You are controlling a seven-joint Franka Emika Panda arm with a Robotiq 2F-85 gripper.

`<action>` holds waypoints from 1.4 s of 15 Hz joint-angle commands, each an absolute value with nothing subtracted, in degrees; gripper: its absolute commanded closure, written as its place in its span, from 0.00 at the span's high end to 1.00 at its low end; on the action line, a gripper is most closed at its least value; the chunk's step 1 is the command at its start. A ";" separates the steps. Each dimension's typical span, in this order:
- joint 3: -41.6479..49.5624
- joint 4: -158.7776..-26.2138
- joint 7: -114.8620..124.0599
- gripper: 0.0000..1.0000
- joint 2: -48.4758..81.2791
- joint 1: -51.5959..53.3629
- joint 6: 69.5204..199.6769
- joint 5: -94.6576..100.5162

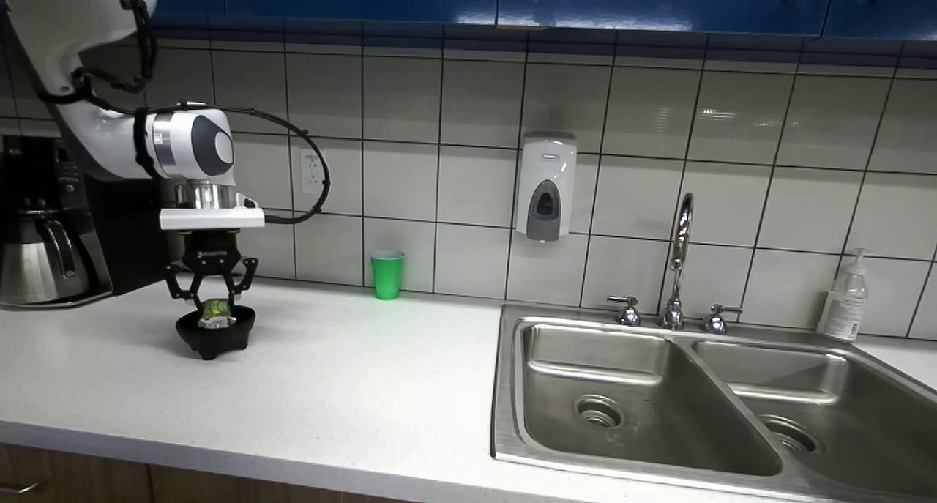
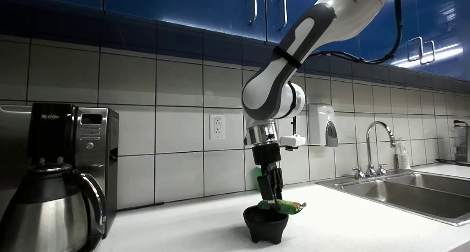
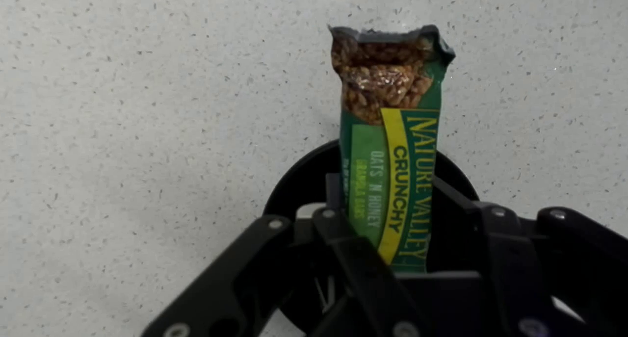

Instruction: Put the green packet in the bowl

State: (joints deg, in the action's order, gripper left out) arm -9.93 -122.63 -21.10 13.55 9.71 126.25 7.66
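Wrist view: one packet [image 3: 391, 150] gripped over one bowl [image 3: 300, 182].

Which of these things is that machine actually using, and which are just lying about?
Part of the job:
green packet
gripper, holding it
black bowl, partly under the packet

Just around:
green cup
coffee maker
wall dispenser
pump bottle
sink
faucet

Countertop [image 1: 366, 386]: open passage right of the black bowl [image 2: 265, 228], up to the double-basin sink [image 1: 506, 393]
Mr. Coffee maker [image 2: 90, 153]: bars the left, apart from the bowl
Green cup [image 1: 388, 276]: stands far, just beside the tiled wall [image 1: 476, 184]
Above the bowl: gripper [image 1: 216, 310] and Nature Valley granola bar [image 3: 390, 150] block descent
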 commanded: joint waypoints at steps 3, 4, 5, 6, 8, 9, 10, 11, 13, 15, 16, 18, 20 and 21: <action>-10.04 -118.99 -16.11 0.18 17.28 10.14 126.48 8.34; -10.08 -118.71 -15.90 0.18 17.53 10.12 126.52 8.20; -10.10 -118.41 -15.72 0.18 17.77 10.12 126.50 8.11; -10.10 -118.10 -15.58 0.18 17.92 10.11 126.28 8.07; -10.08 -117.69 -15.22 0.69 18.00 10.10 126.23 8.06; -10.08 -117.51 -15.18 0.76 17.98 10.08 126.13 8.03; -10.07 -117.38 -15.12 0.82 17.94 10.06 126.14 8.03; -10.06 -117.29 -15.07 0.91 17.87 10.06 126.14 8.06; -10.06 -117.19 -15.39 1.00 17.59 9.88 125.99 7.90; -9.94 -117.76 -16.11 1.00 16.43 9.37 125.36 7.47; -9.80 -118.16 -16.53 1.00 15.88 9.06 125.13 7.33; -9.35 -119.38 -17.81 1.00 14.37 7.91 124.92 6.72; -8.74 -119.98 -19.22 1.00 12.91 6.42 124.55 5.77; -8.34 -120.11 -19.30 1.00 12.41 5.81 124.36 5.53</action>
State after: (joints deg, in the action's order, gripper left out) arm -8.89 -118.38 -17.11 16.10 8.02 126.18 7.22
